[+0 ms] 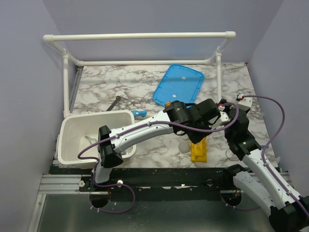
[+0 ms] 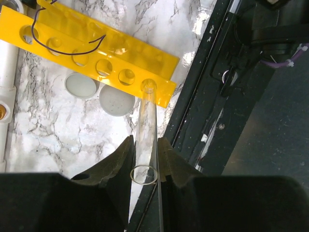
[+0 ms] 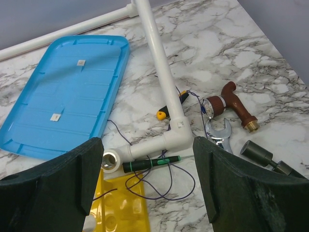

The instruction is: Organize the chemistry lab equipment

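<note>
My left gripper [image 2: 145, 145] is shut on a clear glass test tube [image 2: 146, 116], held upright. The tube's lower end touches the end hole of the yellow holed test-tube rack [image 2: 63, 36], which lies near the table's front edge. In the top view the rack [image 1: 199, 151] sits under the left gripper [image 1: 199, 129]. Two round pale discs [image 2: 80, 84] lie beside the rack. My right gripper [image 3: 147, 193] is open and empty, above a green-and-black screwdriver [image 3: 149, 164] and a purple wire [image 3: 186, 186]. The rack's end [image 3: 118, 205] shows below it.
The big white tub [image 1: 72, 126] stands front left. The blue lid [image 1: 178, 84] lies at the back, also in the right wrist view [image 3: 63, 96]. A white pipe frame [image 3: 159, 77] crosses the table. A wrench [image 3: 219, 137], a brown-handled tool [image 3: 236, 104] and a dark cylinder [image 3: 260, 154] lie right.
</note>
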Robot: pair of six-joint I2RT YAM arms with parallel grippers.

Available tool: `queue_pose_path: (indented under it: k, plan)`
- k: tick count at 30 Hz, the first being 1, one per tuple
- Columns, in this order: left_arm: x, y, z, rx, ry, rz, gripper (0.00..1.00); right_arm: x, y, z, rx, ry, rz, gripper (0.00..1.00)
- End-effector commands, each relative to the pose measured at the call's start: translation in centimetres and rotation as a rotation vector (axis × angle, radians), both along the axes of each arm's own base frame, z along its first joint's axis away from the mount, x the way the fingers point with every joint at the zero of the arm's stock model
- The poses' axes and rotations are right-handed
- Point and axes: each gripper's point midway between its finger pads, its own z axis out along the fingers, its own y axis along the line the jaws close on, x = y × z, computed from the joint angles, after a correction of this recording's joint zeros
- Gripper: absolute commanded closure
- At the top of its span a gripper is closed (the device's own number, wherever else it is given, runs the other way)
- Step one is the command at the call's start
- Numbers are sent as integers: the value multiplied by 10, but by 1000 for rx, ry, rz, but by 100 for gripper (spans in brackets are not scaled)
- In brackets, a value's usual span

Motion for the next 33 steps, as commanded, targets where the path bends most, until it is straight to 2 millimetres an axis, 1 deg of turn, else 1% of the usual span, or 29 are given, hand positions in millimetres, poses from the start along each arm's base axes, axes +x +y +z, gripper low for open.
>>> queue_pose_path:
  k: [1, 10, 14, 22, 27, 30, 33]
  plan:
    - [-7, -7, -2, 26, -20, -53, 84, -1, 0, -9, 6, 15, -8, 18]
    - [-6, -9, -13, 70, -43, -74, 75, -1, 1, -17, 7, 34, -7, 18]
    - [-6, -12, -12, 61, -52, -81, 71, 0, 2, -19, 10, 37, -4, 18]
    - [-9, -23, -6, 8, -42, -86, 54, -1, 2, -23, 12, 45, -2, 18]
    - [-9, -28, 4, -38, -48, -87, 41, -2, 4, -25, 20, 55, 8, 18]
    - [-7, -27, 16, -78, -69, -82, 29, -5, 8, -23, 33, 68, 32, 18]
    - [-3, -21, 32, -139, -97, -69, 16, -8, 18, -17, 64, 74, 82, 18]
